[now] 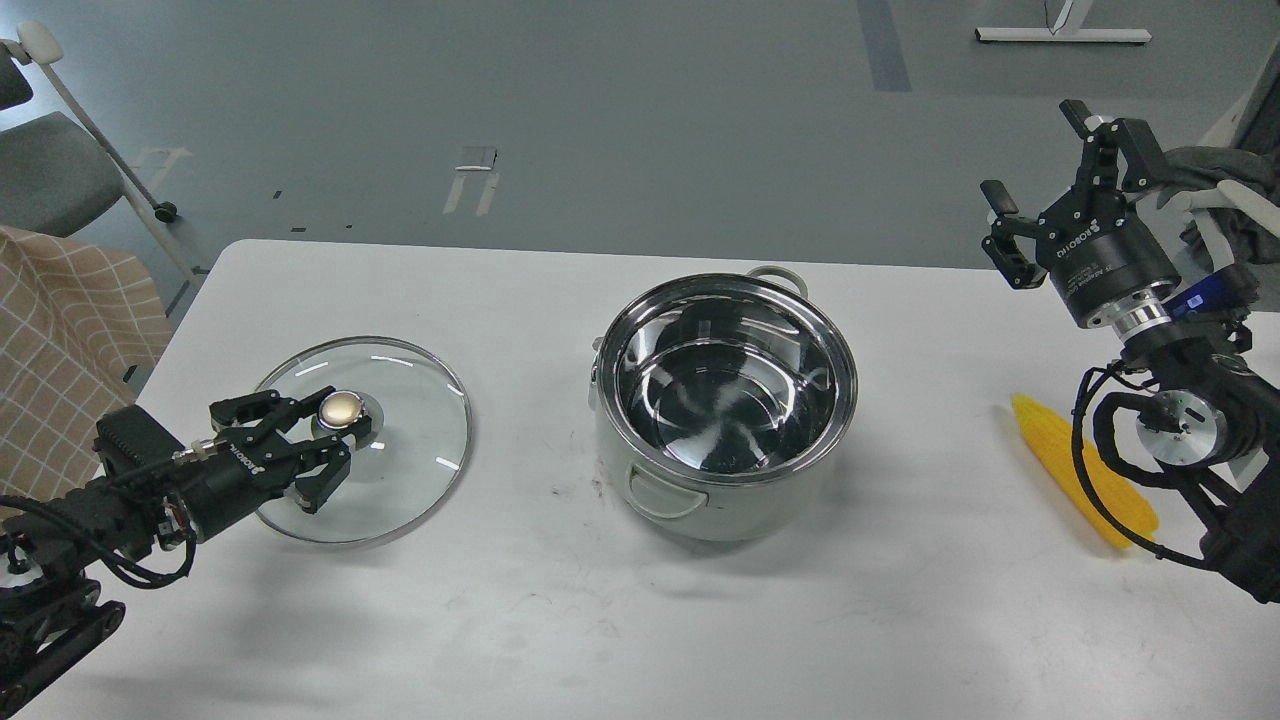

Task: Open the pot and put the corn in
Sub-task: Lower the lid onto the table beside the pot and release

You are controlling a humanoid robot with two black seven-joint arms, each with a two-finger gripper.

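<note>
Pot (pixel 725 400) uncovered; left gripper (pixel 335 440) spread around the lid (pixel 410 470) knob, right gripper (pixel 1040 165) wide open. The corn (pixel 1070 460) looks light, rigid, bumpy: best pinched mid-cob.

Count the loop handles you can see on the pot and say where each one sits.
2. One handle sits on the pot's near side, facing the camera, low left of centre. The other peeks above the far rim, toward the right. None appears hidden.

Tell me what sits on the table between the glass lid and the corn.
In the head view, the open pot stands between the glass lid and the corn. Otherwise only bare white table shows there.
</note>
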